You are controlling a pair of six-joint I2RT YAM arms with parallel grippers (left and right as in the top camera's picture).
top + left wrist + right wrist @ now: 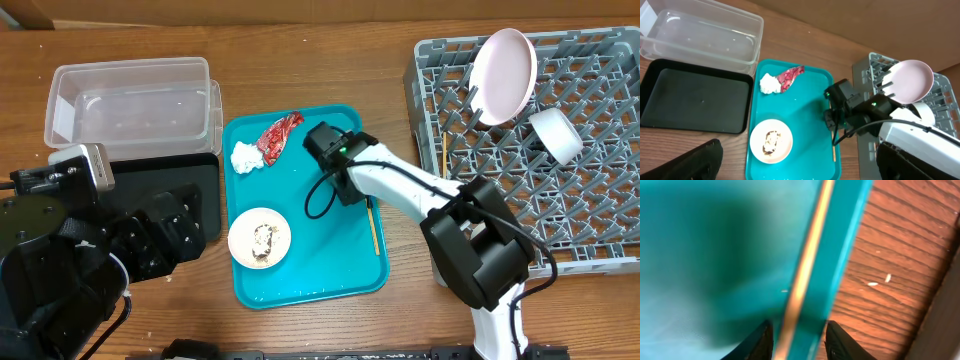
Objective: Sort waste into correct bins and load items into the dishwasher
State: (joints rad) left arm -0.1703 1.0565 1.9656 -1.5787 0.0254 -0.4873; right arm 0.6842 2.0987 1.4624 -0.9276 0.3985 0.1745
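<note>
Chopstick (373,228) time: it is lying just inside the right rim of the teal tray (320,270), and the right gripper (355,192) is hanging right over its upper end. The right wrist view is blurred. In it the two fingers (765,342) are standing a little apart, with the chopstick and the tray's rim running up between them. Whether they are pressing on anything, I cannot tell.

Off the teal tray's left side, the left gripper (799,162) is hovering with its fingers spread wide and carrying nothing.

On the teal tray itself, a red wrapper (279,135) and a crumpled white napkin (245,157) are sitting just beside each other at the top left corner. A small white bowl (259,238) with rice and brownish scraps (264,243) is resting near the bottom left.

Beyond that top left corner, a clear tub (130,68) is sitting on the tabletop (320,60). The black tray (205,185) is lying just below it, close beside the teal tray's left edge. Right of the teal tray, the grey dish rack (590,215) is holding a pale plate (503,72) on edge and a white cup (556,135) just beside it.
</note>
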